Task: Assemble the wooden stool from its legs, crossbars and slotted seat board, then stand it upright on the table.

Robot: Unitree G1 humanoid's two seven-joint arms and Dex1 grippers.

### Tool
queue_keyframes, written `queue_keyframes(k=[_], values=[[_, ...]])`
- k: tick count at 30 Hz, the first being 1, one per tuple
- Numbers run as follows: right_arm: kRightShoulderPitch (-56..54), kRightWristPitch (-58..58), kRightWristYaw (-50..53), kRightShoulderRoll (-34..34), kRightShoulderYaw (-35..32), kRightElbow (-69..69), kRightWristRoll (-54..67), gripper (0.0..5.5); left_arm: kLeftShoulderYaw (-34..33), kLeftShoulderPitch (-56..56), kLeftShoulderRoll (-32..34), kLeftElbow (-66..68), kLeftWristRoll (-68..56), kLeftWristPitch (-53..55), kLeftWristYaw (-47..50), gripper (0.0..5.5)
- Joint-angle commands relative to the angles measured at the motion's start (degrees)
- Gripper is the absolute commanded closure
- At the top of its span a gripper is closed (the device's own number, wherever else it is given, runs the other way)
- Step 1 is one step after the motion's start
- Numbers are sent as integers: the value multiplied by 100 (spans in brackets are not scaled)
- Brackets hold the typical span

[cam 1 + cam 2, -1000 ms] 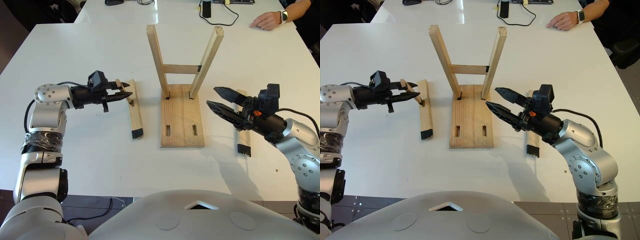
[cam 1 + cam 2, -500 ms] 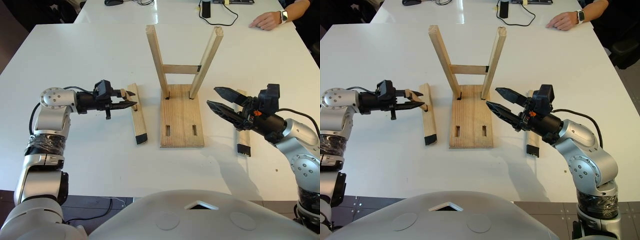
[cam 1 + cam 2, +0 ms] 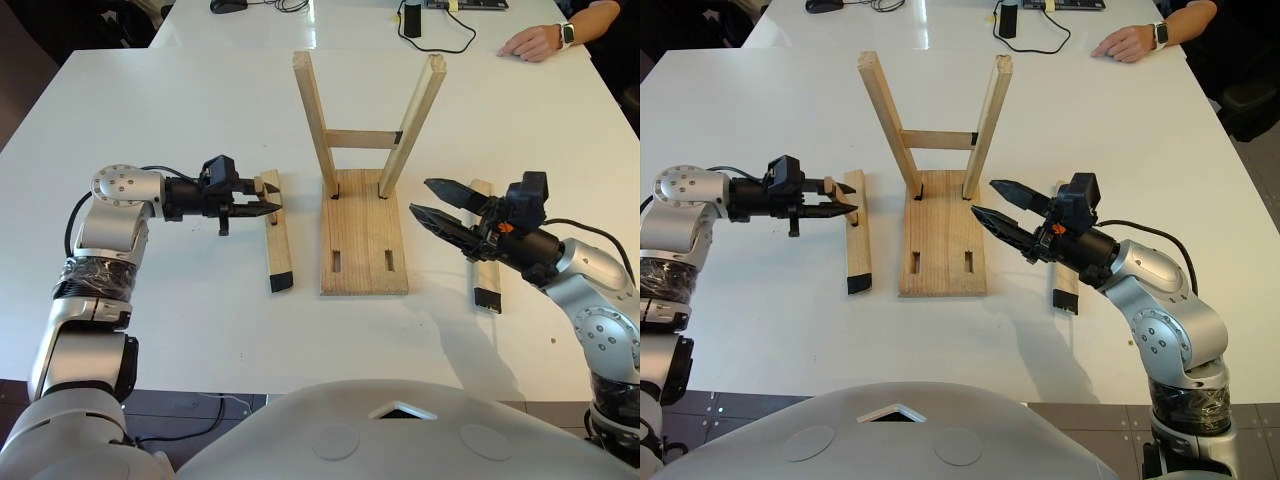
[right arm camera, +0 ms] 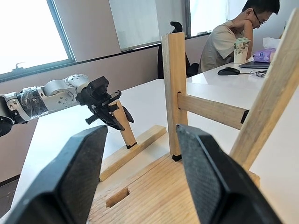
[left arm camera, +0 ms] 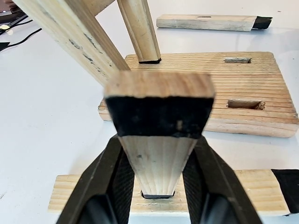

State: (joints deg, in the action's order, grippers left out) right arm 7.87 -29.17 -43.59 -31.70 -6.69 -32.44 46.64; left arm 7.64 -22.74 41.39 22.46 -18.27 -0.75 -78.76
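Observation:
The slotted seat board lies flat mid-table. Two legs joined by a crossbar stand in its far slots. To its left a loose leg lies on the table, with a short crossbar standing in its slot. My left gripper is shut on that short crossbar. Another loose leg lies to the right of the board, partly hidden by my right arm. My right gripper hangs open just right of the board, its wide fingers holding nothing.
A black cable and a small dark object lie at the table's far edge, with a mouse further left. Bare white tabletop stretches along the front and the left side.
My left gripper has moved right toward the seat board, carrying the short crossbar and loose leg with it. The right gripper edged slightly left and stays open.

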Motion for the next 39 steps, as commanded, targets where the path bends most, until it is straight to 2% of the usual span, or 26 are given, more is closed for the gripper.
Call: queue_keyframes(k=[1,7,9,10,19,28,39], values=[[-95,35,-69,-67,36,76,-111,282,401,506,-172,539,464,125,-29,421],[-78,30,-116,-82,15,89,-151,282,494,730,-103,354,528,33,-36,421],[-79,38,-114,-73,47,102,-197,282,405,683,-203,489,592,-106,272,421],[-72,40,-117,-69,57,101,-218,282,352,620,-275,617,605,-164,423,385],[-57,45,-174,-73,69,118,-264,282,-21,444,-768,1114,626,-473,1214,259],[8,74,-131,-13,48,59,-289,282,-376,670,-395,-109,110,193,713,256],[151,150,-20,42,65,13,-346,282,-1038,772,-50,-2214,-822,1696,892,256]])
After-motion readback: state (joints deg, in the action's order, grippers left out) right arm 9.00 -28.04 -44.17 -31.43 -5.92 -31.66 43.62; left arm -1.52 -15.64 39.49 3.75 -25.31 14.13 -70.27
